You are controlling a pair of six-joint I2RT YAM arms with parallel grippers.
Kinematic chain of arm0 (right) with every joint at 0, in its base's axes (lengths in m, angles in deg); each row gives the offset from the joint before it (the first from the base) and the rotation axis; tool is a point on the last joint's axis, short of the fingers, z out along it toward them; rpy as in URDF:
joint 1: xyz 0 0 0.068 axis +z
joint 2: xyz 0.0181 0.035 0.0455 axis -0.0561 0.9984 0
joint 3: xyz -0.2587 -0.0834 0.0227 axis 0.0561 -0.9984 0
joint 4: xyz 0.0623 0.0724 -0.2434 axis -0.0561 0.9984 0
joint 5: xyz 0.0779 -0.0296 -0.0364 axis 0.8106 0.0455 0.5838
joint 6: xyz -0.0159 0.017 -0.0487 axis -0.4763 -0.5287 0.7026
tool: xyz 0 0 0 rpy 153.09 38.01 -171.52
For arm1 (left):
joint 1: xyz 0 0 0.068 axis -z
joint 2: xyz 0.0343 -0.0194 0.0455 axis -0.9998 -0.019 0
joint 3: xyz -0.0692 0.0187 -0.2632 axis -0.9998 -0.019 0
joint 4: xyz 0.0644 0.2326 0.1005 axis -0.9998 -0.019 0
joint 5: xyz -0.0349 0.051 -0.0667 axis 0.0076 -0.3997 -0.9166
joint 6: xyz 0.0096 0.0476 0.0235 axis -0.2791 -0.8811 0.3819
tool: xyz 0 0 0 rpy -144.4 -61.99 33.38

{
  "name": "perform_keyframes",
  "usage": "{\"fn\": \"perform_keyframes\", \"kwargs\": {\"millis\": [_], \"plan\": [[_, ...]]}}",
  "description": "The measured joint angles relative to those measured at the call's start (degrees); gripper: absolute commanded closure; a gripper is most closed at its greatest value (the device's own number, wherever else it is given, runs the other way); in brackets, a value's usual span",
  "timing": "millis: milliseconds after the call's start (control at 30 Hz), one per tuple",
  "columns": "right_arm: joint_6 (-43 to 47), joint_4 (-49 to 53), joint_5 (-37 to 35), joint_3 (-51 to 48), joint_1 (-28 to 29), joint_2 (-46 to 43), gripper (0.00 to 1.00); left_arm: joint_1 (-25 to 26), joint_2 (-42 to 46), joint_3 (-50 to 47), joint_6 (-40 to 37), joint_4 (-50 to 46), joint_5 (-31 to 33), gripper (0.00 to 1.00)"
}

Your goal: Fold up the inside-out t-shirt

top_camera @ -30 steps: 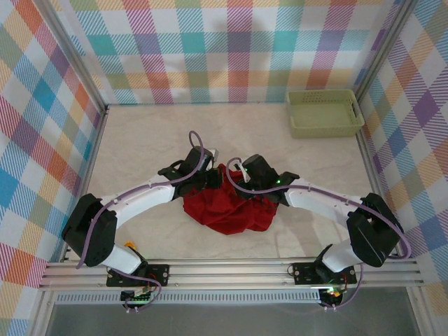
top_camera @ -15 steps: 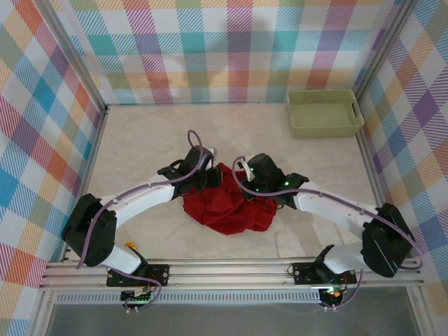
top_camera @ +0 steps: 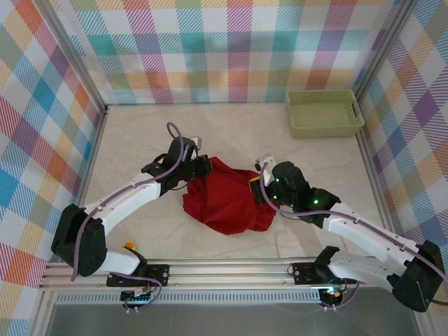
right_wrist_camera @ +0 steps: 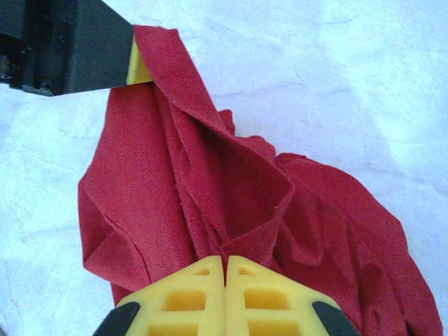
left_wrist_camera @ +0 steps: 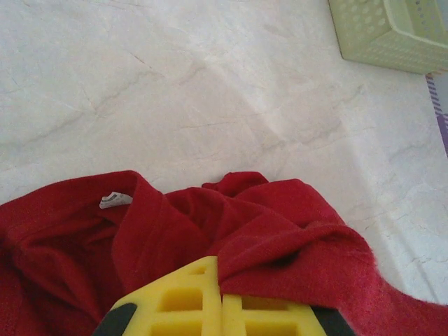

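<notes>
The inside-out t-shirt point(top_camera: 227, 204) is a deep-red crumpled heap near the middle of the table. My left gripper point(top_camera: 203, 166) holds its upper left edge, and my right gripper point(top_camera: 257, 184) holds its upper right edge. In the left wrist view the yellow pads point(left_wrist_camera: 189, 301) of the left gripper point(left_wrist_camera: 221, 271) are shut on a fold of the t-shirt point(left_wrist_camera: 273, 217), with a white label point(left_wrist_camera: 114, 200) showing to the left. In the right wrist view the right gripper point(right_wrist_camera: 225, 260) is shut on a ridge of the t-shirt point(right_wrist_camera: 203, 175), which stretches away to the left gripper point(right_wrist_camera: 138, 66).
A pale green basket point(top_camera: 325, 112) stands at the back right corner, its corner also at the basket point(left_wrist_camera: 392, 35) in the left wrist view. Checked walls enclose the table on three sides. Bare pale table point(top_camera: 140, 140) lies behind and beside the shirt.
The right gripper has shut on the cloth. The two grippers have moved apart, left one to the left and back, right one to the right, drawing the shirt's upper edge out between them.
</notes>
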Motion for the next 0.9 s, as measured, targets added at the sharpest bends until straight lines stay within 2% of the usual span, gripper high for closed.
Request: {"fn": "perform_keyframes", "kwargs": {"millis": [167, 267, 467, 633, 733, 900], "plan": [[1.0, -2.4, 2.4, -0.2, 0.0, 0.7, 1.00, -0.2, -0.5, 1.6, 0.0, -0.6, -1.2, 0.99], [1.3, -2.8, 2.3, 0.5, 0.0, 5.2, 1.00, -0.3, -2.2, 3.3, 0.0, -0.7, -2.0, 0.99], [0.7, -1.7, 0.9, 1.6, 0.0, 16.8, 0.85, 0.5, -6.2, 4.6, -0.6, -3.1, -2.2, 1.00], [0.5, -1.4, 0.4, 1.6, 0.0, 17.9, 0.79, 1.7, -7.1, 4.6, -1.4, -5.0, -1.2, 1.00], [0.3, -1.4, 0.4, 1.6, 0.0, 18.2, 0.78, 1.8, -7.1, 4.7, -1.6, -5.0, -1.0, 1.00], [-0.3, -1.3, 0.3, 1.6, 0.0, 18.7, 0.87, 1.8, -7.1, 4.7, -1.6, -5.0, -0.2, 1.00]]}}
